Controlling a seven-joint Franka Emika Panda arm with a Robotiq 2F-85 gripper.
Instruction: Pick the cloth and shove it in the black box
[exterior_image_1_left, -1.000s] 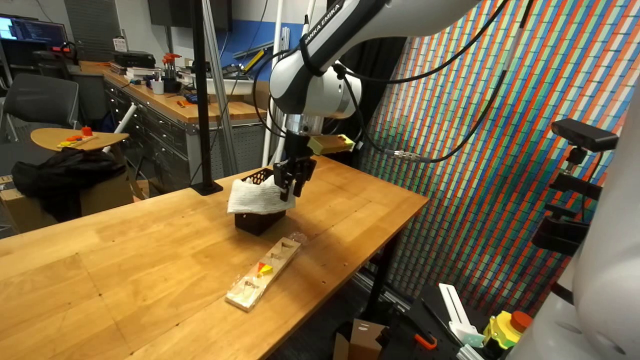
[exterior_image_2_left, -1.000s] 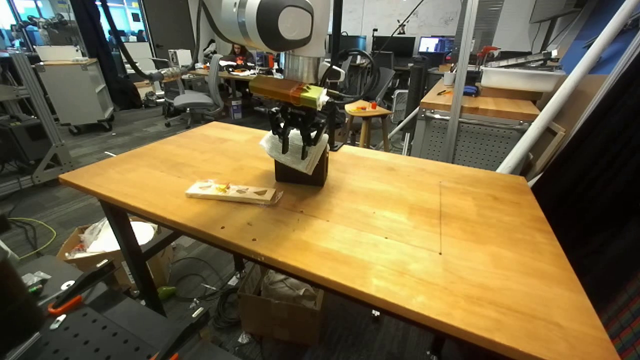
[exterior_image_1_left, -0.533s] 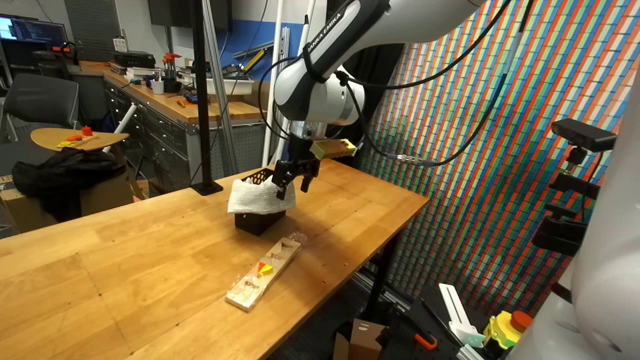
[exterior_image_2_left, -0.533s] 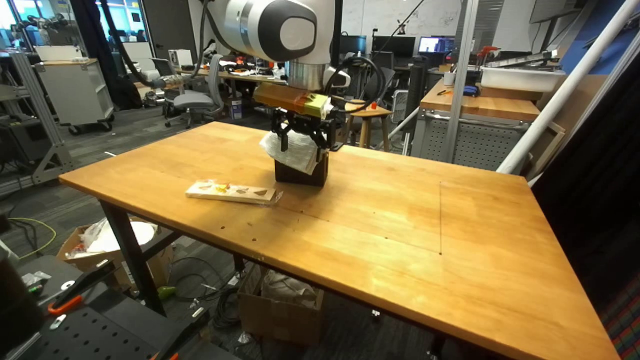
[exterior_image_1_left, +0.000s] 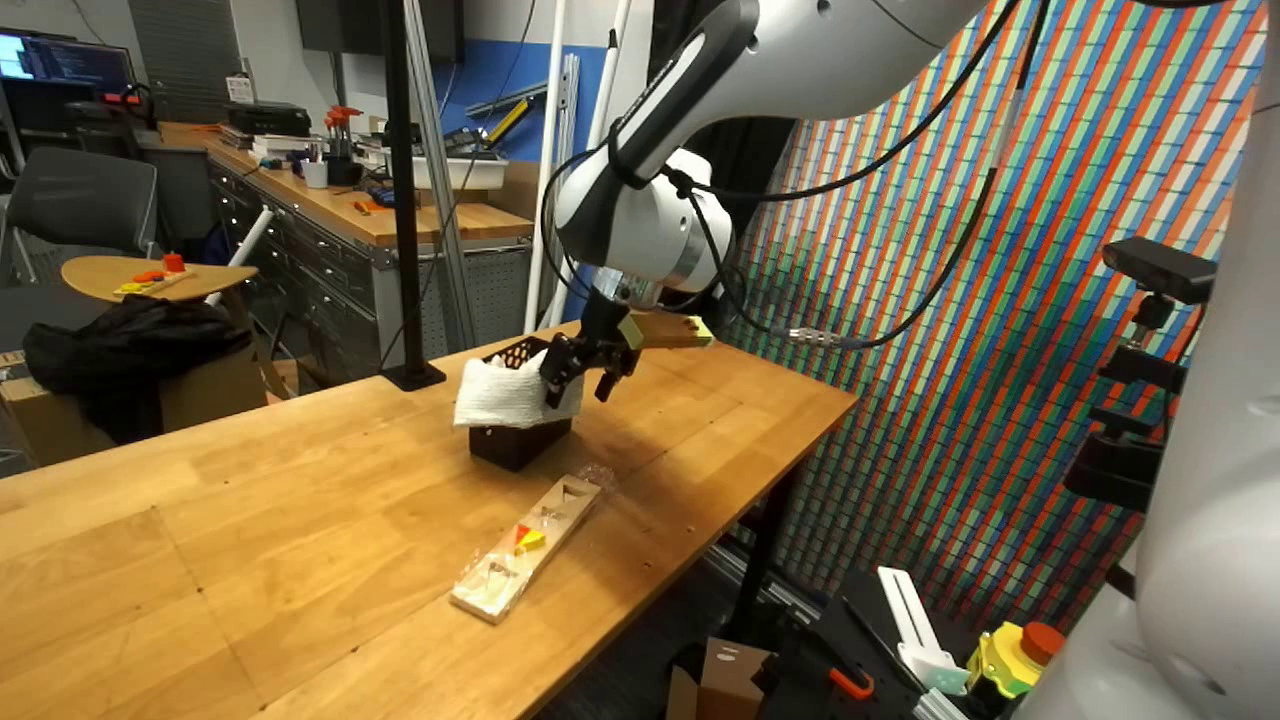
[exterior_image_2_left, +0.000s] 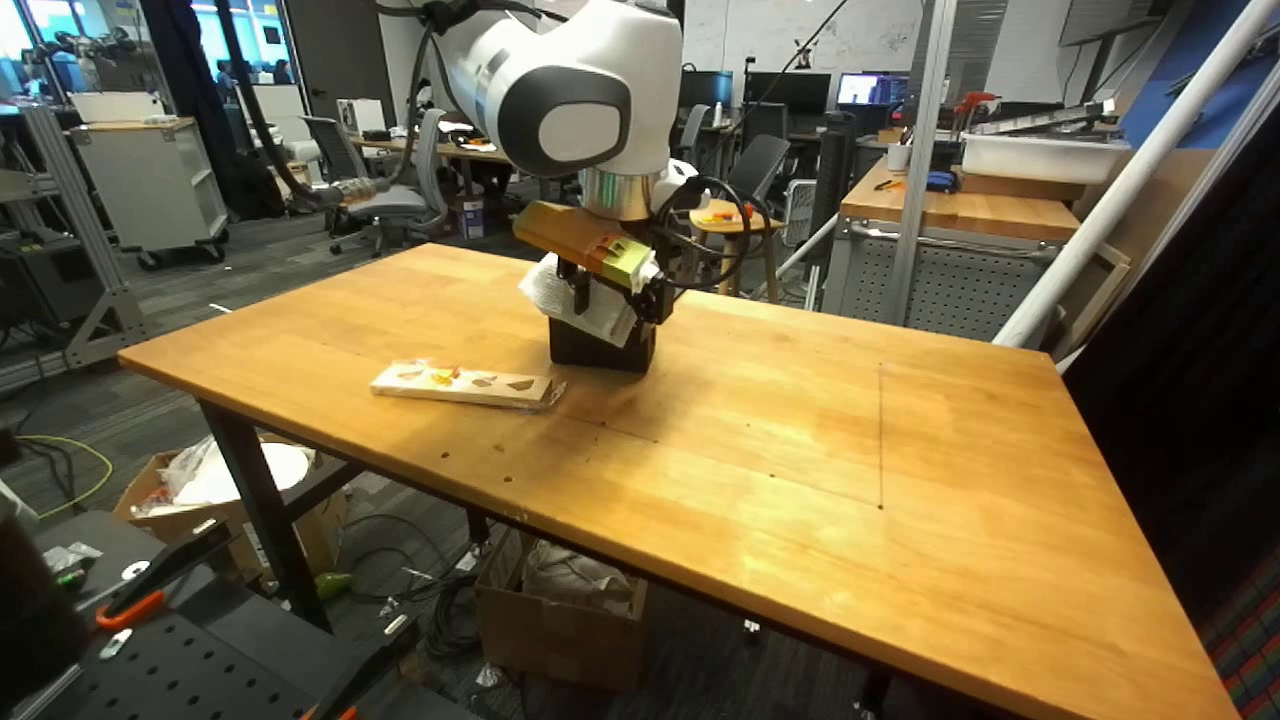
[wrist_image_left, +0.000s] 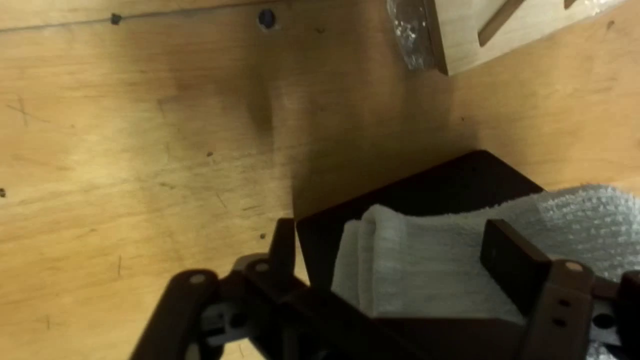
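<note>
Cloth (exterior_image_1_left: 500, 400) over black box (exterior_image_1_left: 515, 446), wooden table (exterior_image_1_left: 300, 530), cluttered workbench (exterior_image_1_left: 490, 222) behind

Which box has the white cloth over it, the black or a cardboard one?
The black box on the wooden table: the white cloth drapes over its side. The cardboard boxes are off the table.

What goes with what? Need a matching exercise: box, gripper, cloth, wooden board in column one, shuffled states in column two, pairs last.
Column one
1. box
2. gripper
3. cloth
4. board

Column two
A. jaws apart
B. wrapped in clear plastic
C. black, partly under the cloth
D. white, draped over the box's edge

Pairs: 1-C, 2-A, 3-D, 4-B
</note>
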